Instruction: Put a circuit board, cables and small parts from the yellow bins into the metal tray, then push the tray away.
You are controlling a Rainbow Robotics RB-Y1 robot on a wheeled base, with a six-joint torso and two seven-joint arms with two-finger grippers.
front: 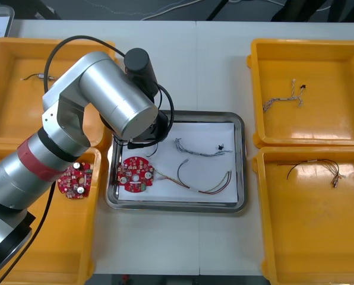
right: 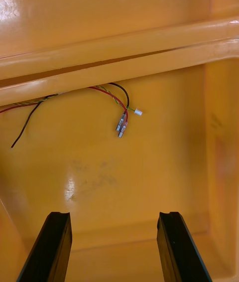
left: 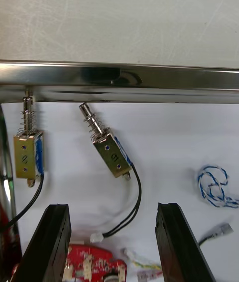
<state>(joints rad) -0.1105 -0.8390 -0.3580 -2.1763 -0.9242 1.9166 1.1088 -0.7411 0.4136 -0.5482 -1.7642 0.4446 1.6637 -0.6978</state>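
My left arm (front: 106, 95) reaches over the left end of the metal tray (front: 239, 205), which is white inside. My left gripper (left: 117, 242) hangs open above the tray floor. Just beyond its fingertips lie two small metal parts (left: 112, 152) (left: 28, 150) with black leads, close to the tray's rim (left: 119, 80). A round red circuit board (front: 135, 174), a blue and white cable (front: 195, 148) and a red and yellow cable (front: 209, 185) lie in the tray. My right gripper (right: 117, 247) is open over a yellow bin's floor (right: 124, 177), short of a red, yellow and black cable (right: 119, 105).
Another circuit board (front: 75, 180) lies in the near left bin (front: 64, 249). The far left bin (front: 10, 113) holds a small metal part (front: 40, 76). A twisted cable (front: 282, 100) is in the far right bin; a dark cable (front: 319, 168) is in the near right bin.
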